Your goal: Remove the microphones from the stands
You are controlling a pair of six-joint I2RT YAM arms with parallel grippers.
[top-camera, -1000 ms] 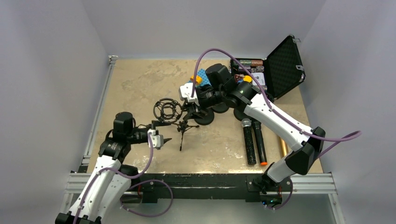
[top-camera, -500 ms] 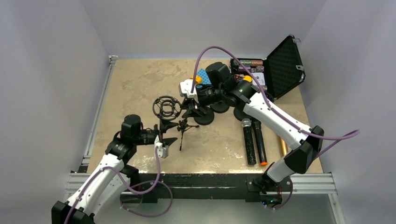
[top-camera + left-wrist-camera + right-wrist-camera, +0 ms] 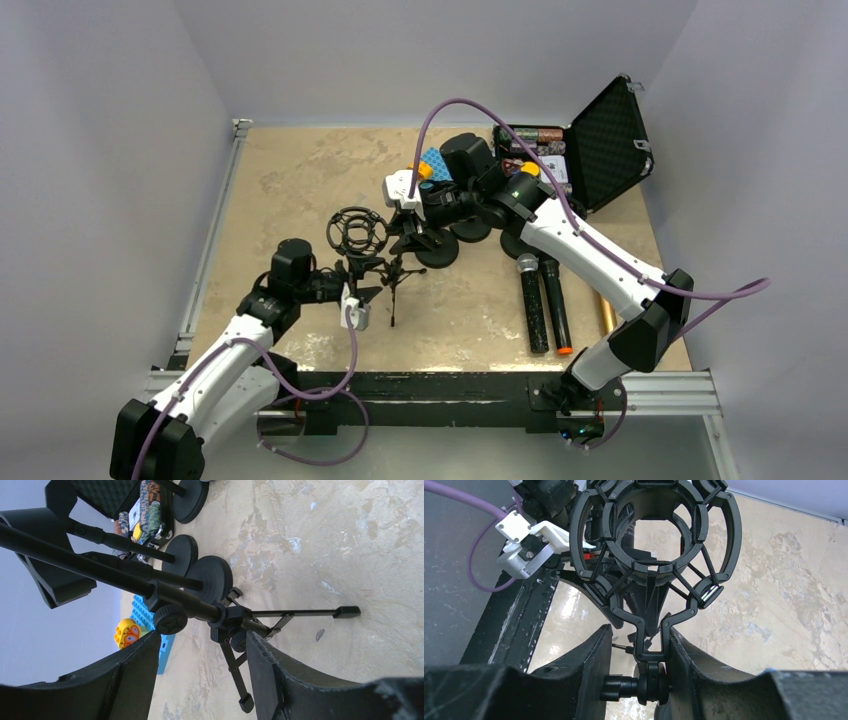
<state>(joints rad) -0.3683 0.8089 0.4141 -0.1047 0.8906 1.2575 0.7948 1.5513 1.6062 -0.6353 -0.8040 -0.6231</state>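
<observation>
A small black tripod stand [image 3: 392,270] is at the table's middle, with a round shock-mount ring [image 3: 357,232] at its top. The ring [image 3: 722,535] looks empty. Two handheld microphones [image 3: 533,305] lie side by side on the table to the right. My right gripper [image 3: 639,640] is shut on the stand's swivel joint [image 3: 651,682] just under the ring. It reaches in from the right [image 3: 405,232]. My left gripper [image 3: 202,645] is open, one finger on each side of the tripod hub [image 3: 230,622], near the stand's lower part [image 3: 365,292].
Round black bases [image 3: 440,250] of other stands sit right behind the tripod. An open black case [image 3: 605,140] stands at the back right. A blue studded plate [image 3: 432,160] and a yellow toy [image 3: 127,632] lie behind. A gold tube [image 3: 606,315] lies far right.
My left arm has swung right and forward, bringing its gripper up to the tripod so its fingers straddle the hub. The right gripper has kept its hold under the ring.
</observation>
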